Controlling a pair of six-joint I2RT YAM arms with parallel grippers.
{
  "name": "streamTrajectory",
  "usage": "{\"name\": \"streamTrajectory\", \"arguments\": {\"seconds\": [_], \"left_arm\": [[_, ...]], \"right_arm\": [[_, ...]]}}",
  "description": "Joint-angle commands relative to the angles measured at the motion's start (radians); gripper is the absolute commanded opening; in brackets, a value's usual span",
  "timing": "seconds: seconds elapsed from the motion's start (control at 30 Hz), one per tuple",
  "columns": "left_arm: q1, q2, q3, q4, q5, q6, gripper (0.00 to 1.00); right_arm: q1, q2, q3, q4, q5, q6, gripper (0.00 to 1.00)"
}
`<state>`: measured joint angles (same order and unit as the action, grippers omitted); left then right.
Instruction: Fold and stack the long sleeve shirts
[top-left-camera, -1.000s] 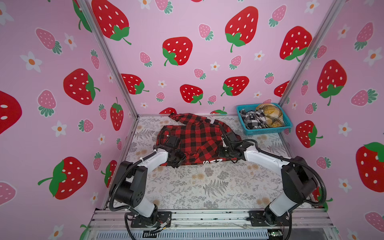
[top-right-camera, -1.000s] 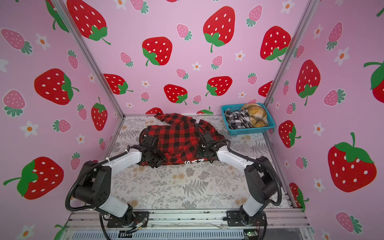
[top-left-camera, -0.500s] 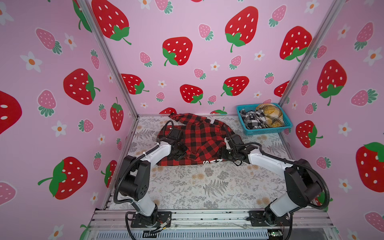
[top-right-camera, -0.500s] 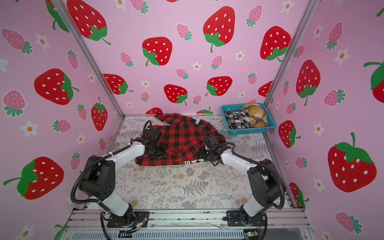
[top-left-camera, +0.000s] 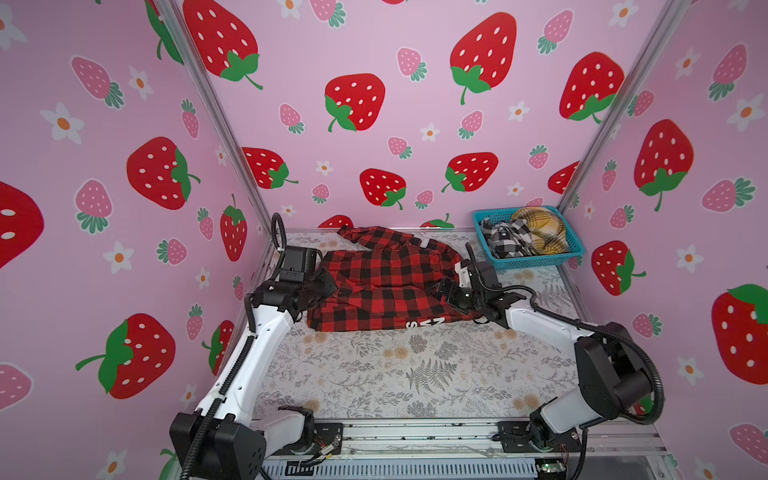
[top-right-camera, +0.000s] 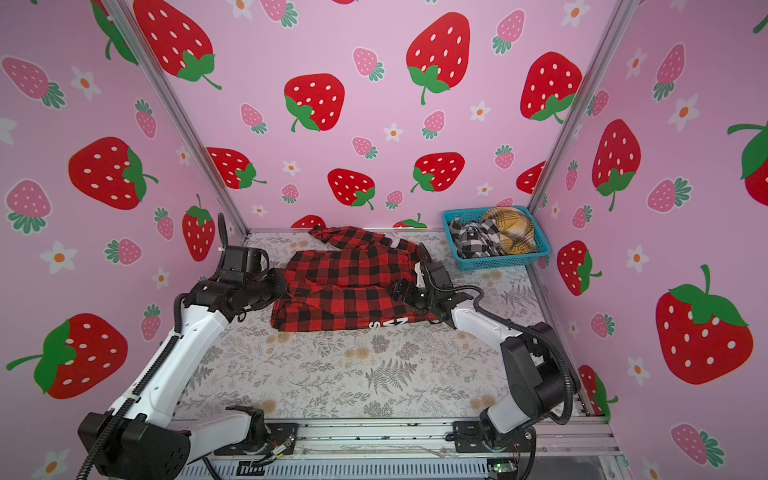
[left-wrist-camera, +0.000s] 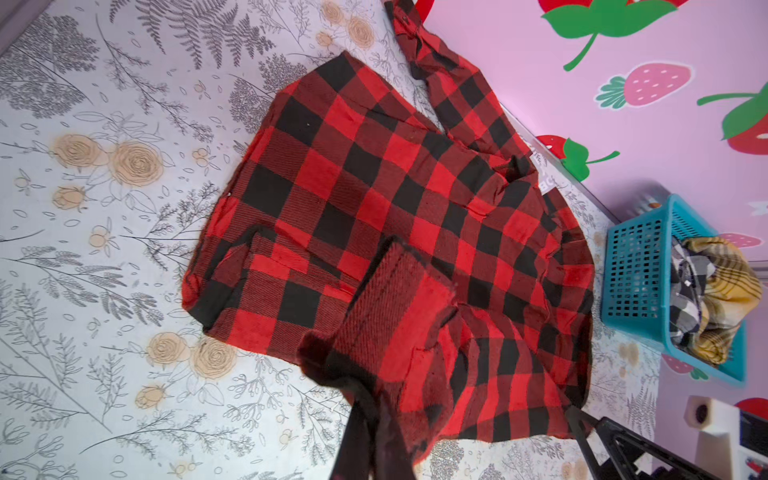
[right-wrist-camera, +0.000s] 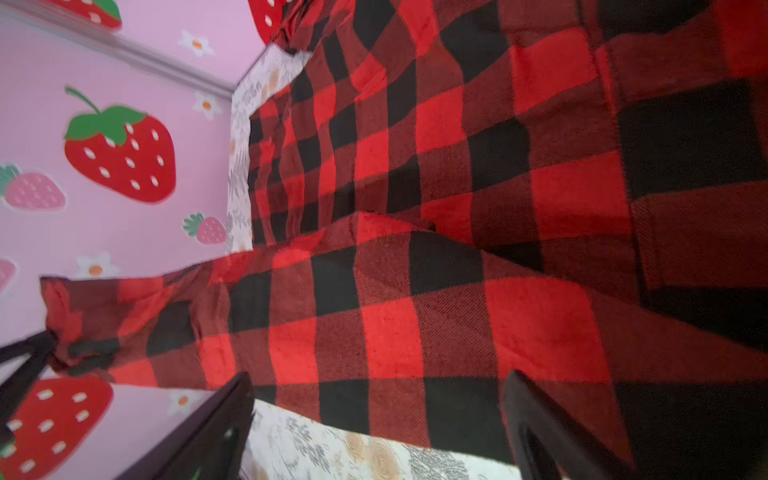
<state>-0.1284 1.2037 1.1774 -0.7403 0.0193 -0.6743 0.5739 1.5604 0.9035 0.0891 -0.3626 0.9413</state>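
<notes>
Two grippers on the red-and-black shirt (top-left-camera: 386, 282) by the far edge of the desk (top-left-camera: 415, 365): left gripper (top-left-camera: 322, 288) pinches its cloth; right gripper (top-left-camera: 444, 292), fingers spread

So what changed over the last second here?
The left gripper moved farther back along the left edge of the red-and-black shirt and shut on a fold of it. The right gripper opened over its right edge. The teal basket, with the black-and-white shirt and yellow plaid shirt in it, did not move.

Tighter left claw (left-wrist-camera: 370, 409) (wider right claw (right-wrist-camera: 374, 392))
</notes>
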Motion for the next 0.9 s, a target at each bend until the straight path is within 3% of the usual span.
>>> {"name": "streamTrajectory", "arguments": {"seconds": [0.0, 0.07, 0.23, 0.5, 0.73, 0.87], "left_arm": [[0.036, 0.003, -0.033, -0.037, 0.014, 0.029, 0.0], [0.042, 0.012, -0.027, -0.024, 0.035, 0.027, 0.0], [0.042, 0.046, -0.006, 0.002, 0.08, 0.015, 0.0], [0.044, 0.053, 0.019, -0.003, 0.076, 0.018, 0.0], [0.05, 0.047, 0.041, -0.022, 0.064, 0.03, 0.0], [0.053, 0.062, 0.053, -0.025, 0.063, 0.033, 0.0]], "right_arm": [[0.005, 0.001, -0.033, 0.033, -0.02, 0.068, 0.99], [0.002, -0.02, -0.042, -0.051, 0.026, 0.049, 0.99], [-0.023, -0.072, -0.123, -0.066, 0.032, 0.049, 0.98], [-0.037, -0.147, -0.14, -0.161, 0.077, 0.017, 0.98], [-0.092, -0.025, -0.101, -0.104, 0.02, 0.035, 0.87], [-0.117, 0.024, -0.074, -0.078, -0.002, 0.056, 0.85]]}}
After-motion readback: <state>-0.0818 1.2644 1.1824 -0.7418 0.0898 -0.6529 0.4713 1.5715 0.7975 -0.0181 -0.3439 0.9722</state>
